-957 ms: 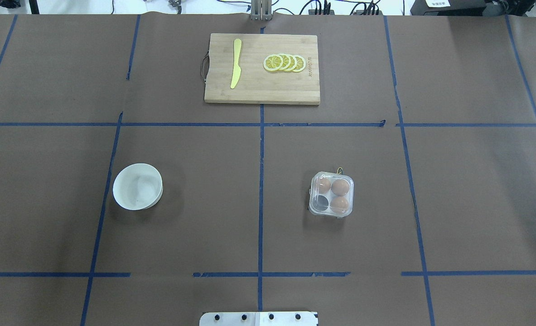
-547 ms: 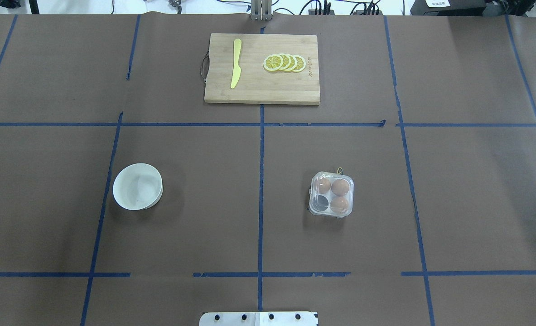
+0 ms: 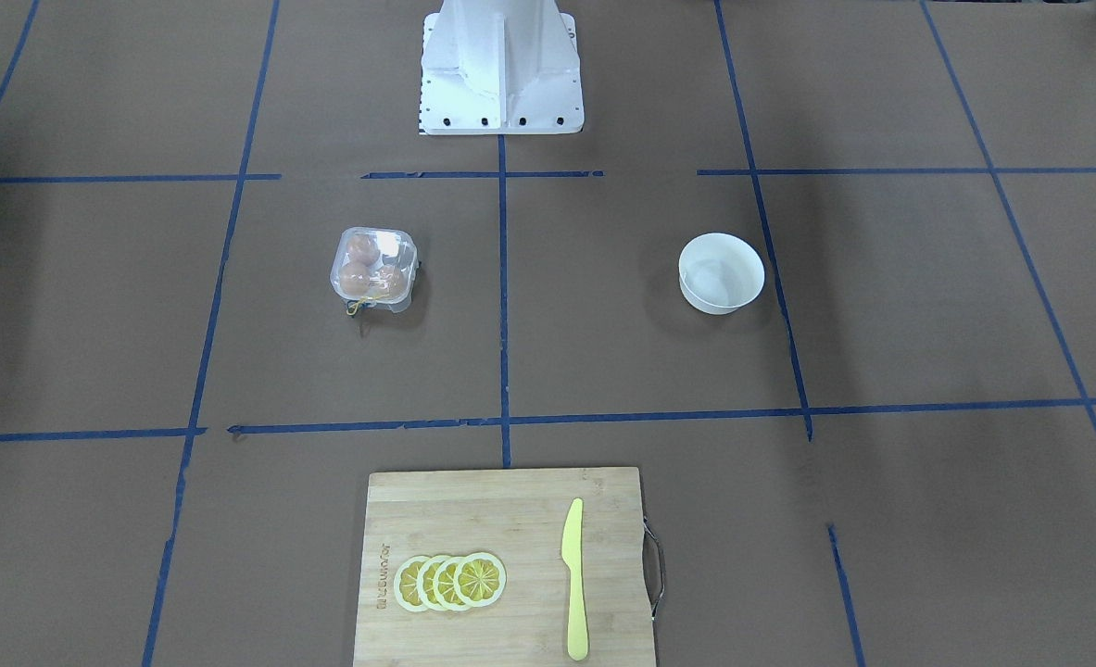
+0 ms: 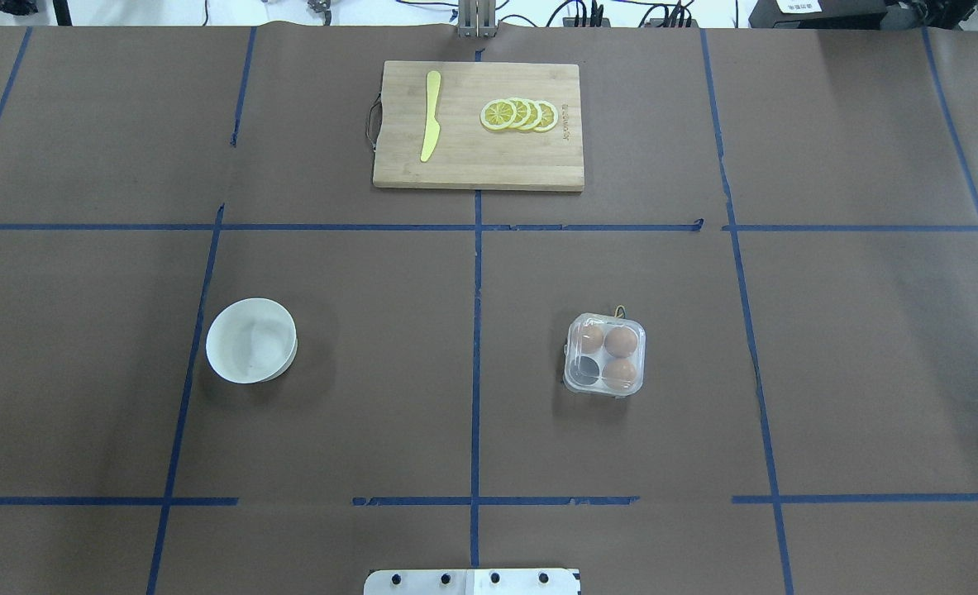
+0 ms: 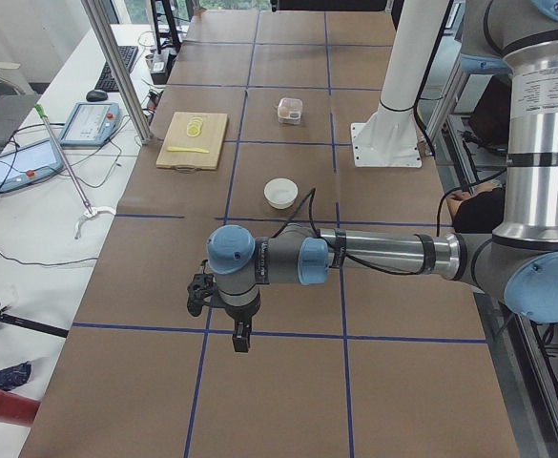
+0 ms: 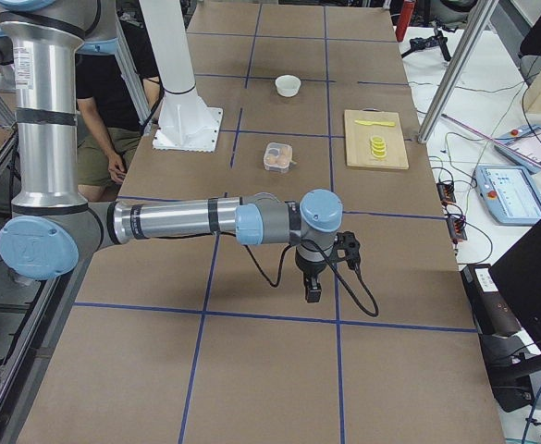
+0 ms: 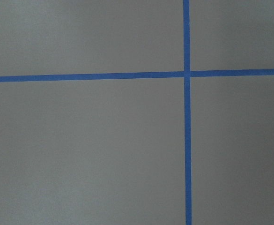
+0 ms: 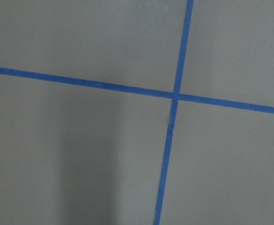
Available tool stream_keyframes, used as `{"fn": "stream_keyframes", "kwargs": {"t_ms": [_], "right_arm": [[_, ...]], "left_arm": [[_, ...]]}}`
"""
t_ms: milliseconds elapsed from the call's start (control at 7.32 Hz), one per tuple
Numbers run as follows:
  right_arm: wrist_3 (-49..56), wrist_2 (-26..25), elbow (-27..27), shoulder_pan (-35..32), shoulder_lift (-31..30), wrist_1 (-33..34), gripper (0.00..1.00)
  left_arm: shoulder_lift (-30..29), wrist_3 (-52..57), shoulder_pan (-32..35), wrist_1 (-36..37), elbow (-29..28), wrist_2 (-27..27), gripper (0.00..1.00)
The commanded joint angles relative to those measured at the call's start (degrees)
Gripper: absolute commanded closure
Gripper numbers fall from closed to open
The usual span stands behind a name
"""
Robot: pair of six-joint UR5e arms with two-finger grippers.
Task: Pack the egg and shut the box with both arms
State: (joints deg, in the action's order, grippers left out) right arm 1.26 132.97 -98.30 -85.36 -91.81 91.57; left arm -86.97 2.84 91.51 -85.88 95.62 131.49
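The clear box [image 4: 604,355] stands right of the table's middle, its lid down over the cells. Three tan-brown eggs show inside it, among them one egg [image 4: 621,340] at the far right cell; the near left cell looks dark. The box also shows in the front view [image 3: 373,269]. My left gripper [image 5: 241,339] hangs over the brown paper far from the box, seen only in the left side view. My right gripper [image 6: 313,291] hangs likewise in the right side view. I cannot tell whether either is open or shut. Both wrist views show only paper and blue tape.
A white bowl [image 4: 251,340] stands left of the middle. A wooden cutting board [image 4: 479,165] at the far side bears a yellow knife [image 4: 431,116] and lemon slices [image 4: 519,115]. The white base block [image 3: 500,69] is at the near edge. A person [image 6: 104,120] sits behind the robot.
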Motion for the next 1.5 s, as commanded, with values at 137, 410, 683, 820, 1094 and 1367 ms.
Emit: {"fn": "stream_keyframes", "kwargs": {"t_ms": [137, 410, 683, 820, 1094, 1367], "right_arm": [[-0.12, -0.08, 0.12, 0.46, -0.3, -0.17, 0.0], [-0.12, 0.27, 0.04, 0.54, -0.47, -0.34, 0.0], [-0.12, 0.36, 0.12, 0.46, -0.56, -0.43, 0.0], [-0.12, 0.36, 0.13, 0.46, -0.56, -0.43, 0.0], [-0.12, 0.36, 0.13, 0.54, -0.74, -0.43, 0.0], [-0.03, 0.36, 0.13, 0.54, -1.09, -0.52, 0.0]], "left_arm": [[0.05, -0.03, -0.02, -0.08, -0.34, 0.0, 0.0], [0.05, 0.06, -0.02, -0.08, -0.34, 0.08, 0.0], [0.05, -0.03, -0.02, -0.17, -0.34, 0.09, 0.0], [0.05, 0.06, -0.02, -0.17, -0.26, 0.09, 0.0], [-0.04, -0.03, -0.02, -0.26, -0.26, 0.09, 0.0], [-0.04, -0.03, -0.02, -0.26, -0.17, 0.09, 0.0]]}}
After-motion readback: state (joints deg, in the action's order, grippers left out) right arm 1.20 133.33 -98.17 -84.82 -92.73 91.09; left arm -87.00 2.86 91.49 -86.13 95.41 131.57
